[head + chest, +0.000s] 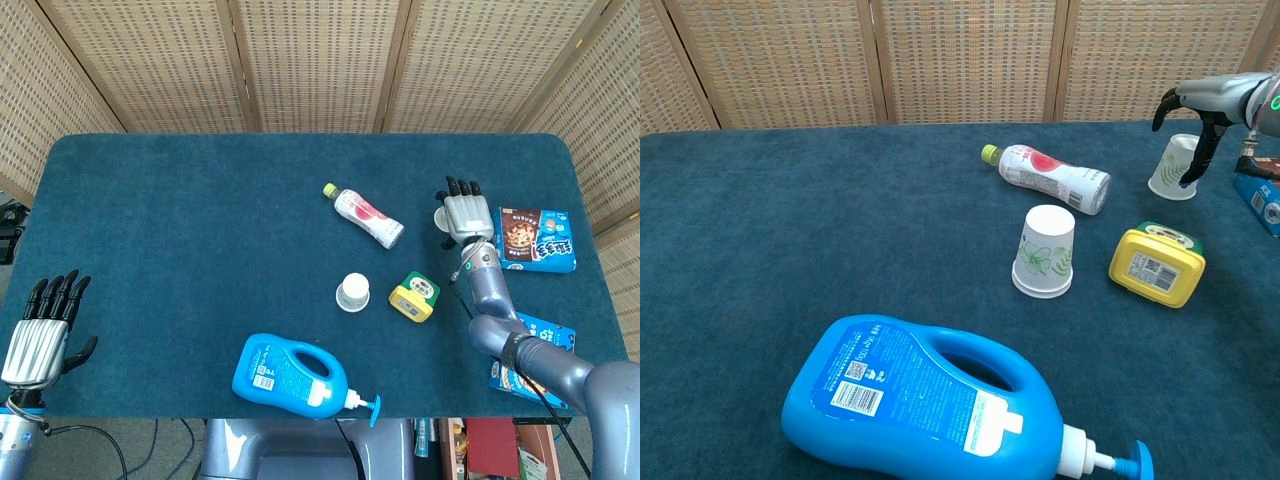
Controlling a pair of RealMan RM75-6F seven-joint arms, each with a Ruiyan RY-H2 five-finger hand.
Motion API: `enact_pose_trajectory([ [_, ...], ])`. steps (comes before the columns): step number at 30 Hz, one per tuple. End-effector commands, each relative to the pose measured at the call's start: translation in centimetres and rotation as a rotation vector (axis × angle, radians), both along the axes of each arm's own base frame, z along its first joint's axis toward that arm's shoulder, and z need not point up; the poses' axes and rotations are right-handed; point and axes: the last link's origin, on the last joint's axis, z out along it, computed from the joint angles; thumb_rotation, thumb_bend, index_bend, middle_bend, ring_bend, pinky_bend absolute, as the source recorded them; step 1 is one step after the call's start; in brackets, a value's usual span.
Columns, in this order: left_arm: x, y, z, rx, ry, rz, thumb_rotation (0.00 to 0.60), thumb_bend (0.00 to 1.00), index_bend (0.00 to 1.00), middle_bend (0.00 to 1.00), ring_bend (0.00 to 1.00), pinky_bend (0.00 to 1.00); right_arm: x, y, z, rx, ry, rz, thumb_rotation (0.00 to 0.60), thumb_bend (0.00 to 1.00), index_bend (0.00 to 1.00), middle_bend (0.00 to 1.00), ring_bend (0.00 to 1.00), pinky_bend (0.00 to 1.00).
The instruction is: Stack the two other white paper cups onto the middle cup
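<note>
The right hand (pixel 1200 120) holds its open fingers by a paper cup (pixel 1173 166) at the table's two o'clock; the middle cup (pixel 1045 251) stands inverted at centre. The left hand (pixel 42 335) hovers open-fingered at eight o'clock.

Woven rattan folding screen (pixel 320 60), wood-framed panels, stands behind the table (pixel 180 230). Table covered in dark teal carpet-like cloth. Lighting even, soft shadows.
</note>
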Motion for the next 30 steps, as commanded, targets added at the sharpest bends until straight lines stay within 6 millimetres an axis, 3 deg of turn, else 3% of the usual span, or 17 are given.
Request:
enact_pose_trajectory([
  [1, -0.1, 0.1, -0.1, -0.001, 0.001, 0.004, 0.600, 0.32, 0.00, 0.00, 0.00, 0.00, 0.0, -0.8, -0.5, -0.003, -0.023, -0.010, 0.600, 0.16, 0.25, 0.02, 0.00, 0.10],
  [19, 0.2, 0.0, -0.3, -0.007, 0.008, -0.009, 0.600, 0.32, 0.00, 0.00, 0.00, 0.00, -0.7, -3.1, -0.2, -0.047, 0.041, -0.018, 0.600, 0.16, 0.25, 0.02, 0.00, 0.10],
  [30, 0.2, 0.0, -0.7, -0.022, 0.014, -0.006, 0.600, 0.31, 0.00, 0.00, 0.00, 0.00, -2.6, -3.5, -0.4, -0.040, 0.098, -0.056, 0.600, 0.16, 0.27, 0.03, 0.00, 0.10],
])
